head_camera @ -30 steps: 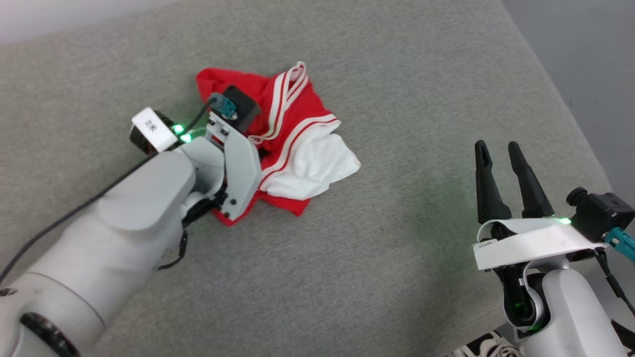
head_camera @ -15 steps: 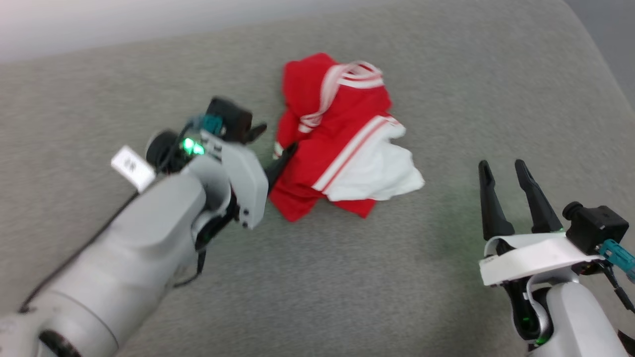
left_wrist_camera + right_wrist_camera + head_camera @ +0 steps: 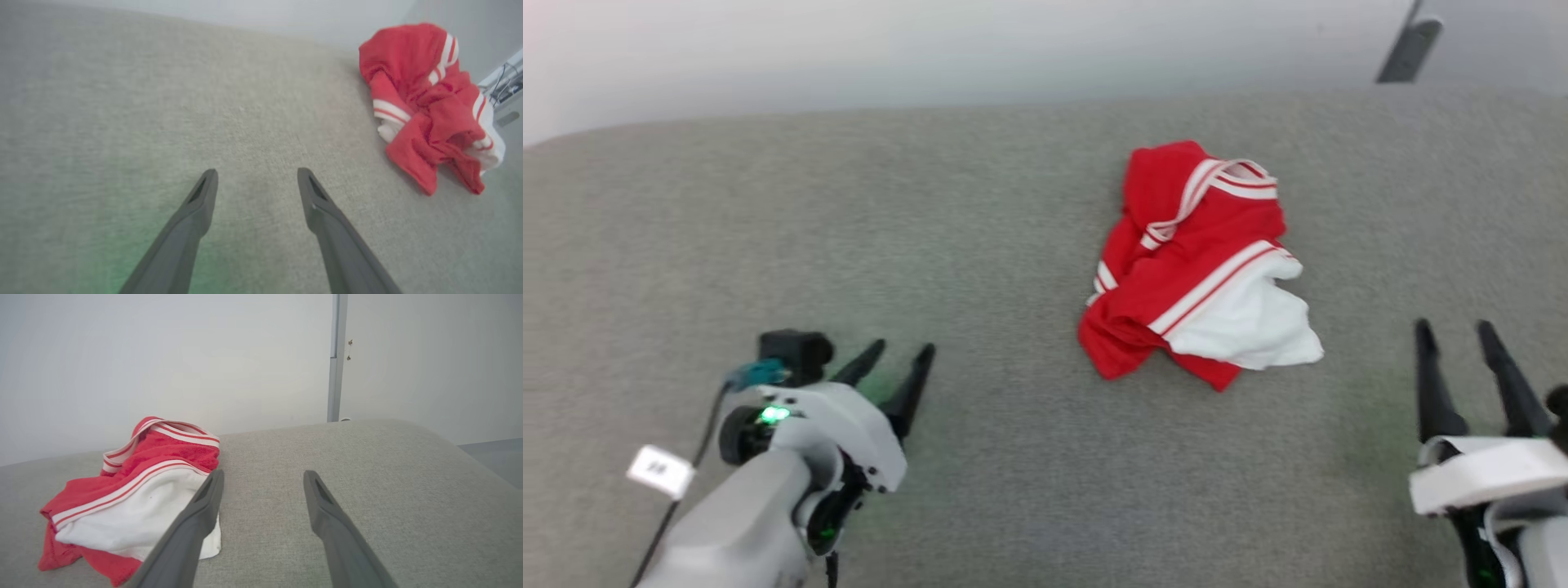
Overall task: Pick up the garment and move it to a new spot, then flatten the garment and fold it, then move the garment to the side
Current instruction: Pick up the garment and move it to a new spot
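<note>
1. The garment is a crumpled heap on the far right half of the desk. It's red with striped trim, and a white patch sticks out at the right side. Nothing's touching it.
2. Its long axis runs roughly far to near, leaning a bit to the right as it comes toward the robot. The red bunched end is farthest away and two red corners are closest.
3. The left pincer is spread wide and holding nothing. It's well apart from the heap, which lies off to its right and a little farther out.
4. The right pincer is also spread and holding nothing. The heap is ahead and to its left, with the white edge near its inner finger. I'd say this arm is the closer one, so whichever end gets pinched first, it has the shorter reach.
5. The desk top is a grey woven fabric with rounded corners. It looks soft, so I'd guess the cloth drags rather than slides.
6. As for the room, there's a plain pale wall behind with an upright grey strip on it, and grey floor past the right edge.
</note>
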{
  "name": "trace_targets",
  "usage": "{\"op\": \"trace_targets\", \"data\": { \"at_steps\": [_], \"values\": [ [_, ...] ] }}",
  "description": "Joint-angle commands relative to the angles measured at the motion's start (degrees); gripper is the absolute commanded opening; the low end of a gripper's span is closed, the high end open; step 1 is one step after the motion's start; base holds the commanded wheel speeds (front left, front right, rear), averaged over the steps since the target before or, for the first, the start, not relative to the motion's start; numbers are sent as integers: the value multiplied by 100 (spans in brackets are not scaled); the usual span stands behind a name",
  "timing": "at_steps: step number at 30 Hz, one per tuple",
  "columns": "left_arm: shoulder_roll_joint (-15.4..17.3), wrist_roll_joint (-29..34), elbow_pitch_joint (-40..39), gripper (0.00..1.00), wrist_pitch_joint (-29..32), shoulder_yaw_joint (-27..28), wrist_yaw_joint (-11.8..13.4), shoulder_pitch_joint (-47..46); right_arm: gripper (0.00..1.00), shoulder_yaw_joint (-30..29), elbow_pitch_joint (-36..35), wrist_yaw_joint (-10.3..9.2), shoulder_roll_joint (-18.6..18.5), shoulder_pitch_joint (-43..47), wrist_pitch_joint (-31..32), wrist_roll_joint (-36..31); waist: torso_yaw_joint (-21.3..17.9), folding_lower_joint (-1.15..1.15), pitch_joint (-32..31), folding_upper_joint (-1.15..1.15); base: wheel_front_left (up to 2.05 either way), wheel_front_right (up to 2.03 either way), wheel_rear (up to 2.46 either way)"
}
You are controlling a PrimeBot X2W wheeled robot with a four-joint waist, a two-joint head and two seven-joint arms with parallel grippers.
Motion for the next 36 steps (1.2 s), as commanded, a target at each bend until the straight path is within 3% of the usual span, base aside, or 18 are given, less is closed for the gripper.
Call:
{"op": "trace_targets", "data": {
  "at_steps": [1,6,11,18,24,36],
  "values": [
    [44,118,-166,100,-33,404,56,231,100,-109,2,-8,-80,160,-1,-36,392,0,-305,0,0,0,0],
    [76,879,-927,100,-22,1901,319,1254,100,-356,10,-8,-277,458,-1,-88,613,0,-511,0,0,0,0],
    [73,2074,-1993,100,-22,3091,609,2334,100,-461,-23,-8,-377,637,-1,-63,712,0,-641,0,0,0,0],
    [-118,3809,-3348,100,-23,4246,883,3343,100,-379,-90,-8,-327,591,-1,-86,595,0,-763,0,0,0,0],
    [-420,4882,-4228,100,-24,4756,714,3886,100,-228,-188,-8,-366,498,-1,-42,507,0,-802,0,0,0,0],
    [-1014,5455,-4084,100,-24,5212,334,4089,100,-45,-63,-8,-392,424,-1,4,481,0,-698,0,0,0,0]
  ]
}}
